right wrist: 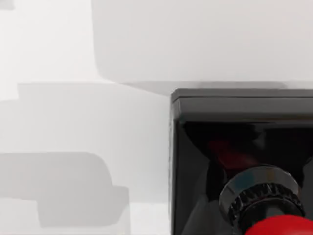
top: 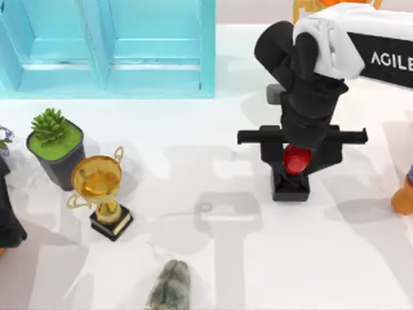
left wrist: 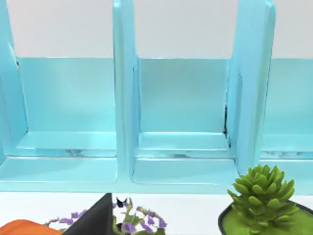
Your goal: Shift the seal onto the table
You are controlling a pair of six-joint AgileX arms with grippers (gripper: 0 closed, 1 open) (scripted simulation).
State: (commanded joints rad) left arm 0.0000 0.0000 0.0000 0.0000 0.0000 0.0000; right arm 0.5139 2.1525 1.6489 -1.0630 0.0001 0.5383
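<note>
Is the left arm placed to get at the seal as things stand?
Probably not: the seal stands right of centre under the right gripper, while the left arm sits at the table's left edge.

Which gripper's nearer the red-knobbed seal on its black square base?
Right. The right gripper sits directly over the red-knobbed seal; the left arm is parked at the table's far left edge.

Rendered tabletop scene: white table [top: 193, 129], turquoise cabinet [top: 110, 45], trophy [top: 100, 187]
</note>
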